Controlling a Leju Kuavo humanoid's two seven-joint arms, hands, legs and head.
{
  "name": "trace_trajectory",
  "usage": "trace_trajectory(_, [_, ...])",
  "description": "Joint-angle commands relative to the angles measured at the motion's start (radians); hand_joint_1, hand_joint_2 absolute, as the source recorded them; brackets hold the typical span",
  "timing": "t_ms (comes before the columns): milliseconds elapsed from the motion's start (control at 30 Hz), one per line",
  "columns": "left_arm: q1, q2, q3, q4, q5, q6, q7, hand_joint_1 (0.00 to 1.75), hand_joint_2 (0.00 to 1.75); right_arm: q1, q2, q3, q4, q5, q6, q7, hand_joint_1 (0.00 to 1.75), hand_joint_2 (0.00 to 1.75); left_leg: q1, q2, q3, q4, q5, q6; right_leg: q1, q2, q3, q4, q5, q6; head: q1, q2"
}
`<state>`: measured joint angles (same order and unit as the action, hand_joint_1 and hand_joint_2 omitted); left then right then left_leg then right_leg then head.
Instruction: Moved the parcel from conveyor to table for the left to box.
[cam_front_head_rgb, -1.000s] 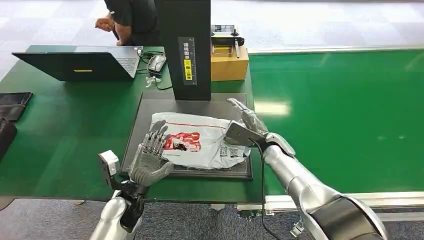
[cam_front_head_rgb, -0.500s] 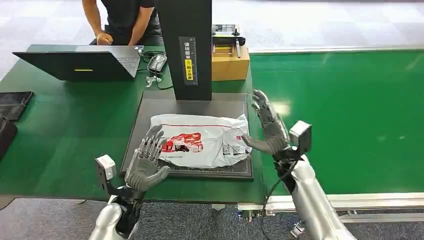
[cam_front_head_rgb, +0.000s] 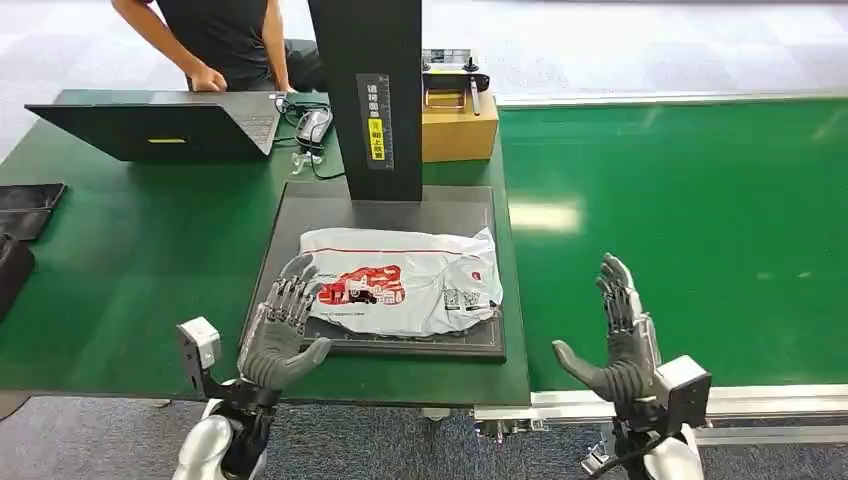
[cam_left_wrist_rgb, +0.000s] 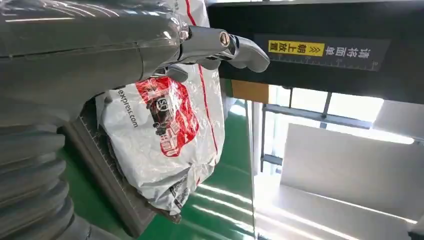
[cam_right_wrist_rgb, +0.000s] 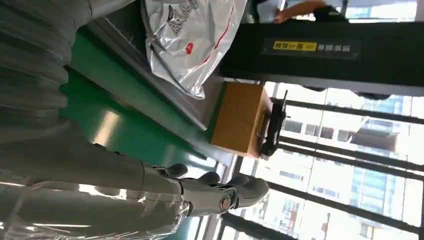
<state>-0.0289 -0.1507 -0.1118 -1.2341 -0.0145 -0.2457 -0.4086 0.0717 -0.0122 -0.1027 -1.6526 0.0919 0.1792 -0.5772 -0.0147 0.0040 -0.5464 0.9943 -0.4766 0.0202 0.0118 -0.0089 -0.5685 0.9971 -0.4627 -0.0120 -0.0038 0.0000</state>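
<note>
Head view shows the parcel (cam_front_head_rgb: 400, 281) lying on the dark mat (cam_front_head_rgb: 300, 215) on the table (cam_front_head_rgb: 120, 260); the left hand (cam_front_head_rgb: 275, 335) beside it and the right hand (cam_front_head_rgb: 620, 340) over the conveyor (cam_front_head_rgb: 700, 200) both spread, holding nothing.

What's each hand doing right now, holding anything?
Left hand: open, empty, at the parcel's edge.
Right hand: open, empty, over the conveyor.

Parcel-sorting workshop: green conveyor (cam_front_head_rgb: 690, 230), scanning stand (cam_front_head_rgb: 372, 95), laptop (cam_front_head_rgb: 160, 128).
</note>
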Motion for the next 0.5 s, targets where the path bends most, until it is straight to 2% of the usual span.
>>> trace_trajectory(33, [-0.013, -0.015, 0.009, -0.021, -0.070, 0.018, 0.007, 0.00, 1.75, 0.057, 0.106, -0.089, -0.054, 0.020, 0.028, 0.024, 0.00, 1.75, 0.000, -0.001, 0.000, 0.000, 0.001, -0.002, 0.000, 0.000, 0.001, -0.001, 0.000, 0.002, 0.000, 0.000])
trace_trajectory(500, [0.015, -0.023, 0.019, -0.030, -0.067, 0.021, 0.009, 0.00, 1.75, 0.052, 0.128, -0.069, -0.011, 0.056, 0.040, 0.030, 0.00, 1.75, 0.000, 0.000, 0.002, -0.001, 0.001, -0.002, 0.000, 0.001, 0.002, -0.001, 0.000, 0.001, 0.000, 0.000])
